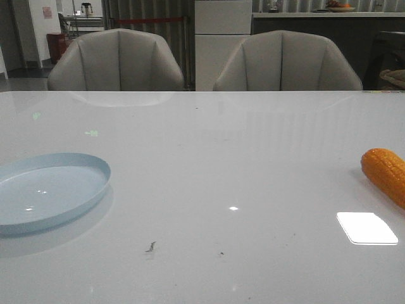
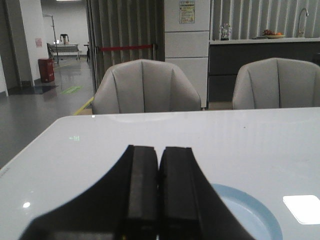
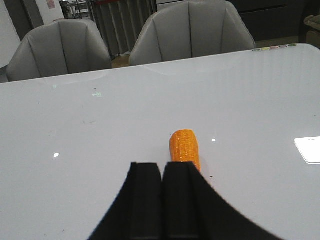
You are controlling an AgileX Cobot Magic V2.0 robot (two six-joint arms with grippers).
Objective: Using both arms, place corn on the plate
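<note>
The orange-yellow corn cob (image 1: 385, 175) with its rows of bumpy kernels lay flat on the glossy white table (image 1: 209, 158), hard against the right edge of the front view and partly cut off by it. In the right wrist view the same cob (image 3: 184, 149) sat just ahead of the right gripper (image 3: 163, 172), its near end hidden behind the blocky black fingers. Those jaws were nearly closed and held nothing.

Well apart from it, toward the table's left edge, sat the round, shallow pale blue plate (image 1: 54, 190), bare of any load. The left gripper (image 2: 159, 160) hung above the plate's near rim (image 2: 250, 212), its jaws likewise nearly closed and gripping nothing.

The risks looked plain enough. With the right jaws nearly closed, any descent onto the cob would likely strike it rather than straddle it, and a rounded, tapered body on so slick a surface could roll or skid toward the right edge. Even once opened, a grip taken near the tapered end would probably slip. The cob and plate lay on opposite sides, so a transfer between arms seemed needed; a poorly aligned handover over the bare middle of the table could drop the cob. The plate's low rim might also let it roll off.

Two grey padded chairs (image 1: 117, 60) stood beyond the far edge.
</note>
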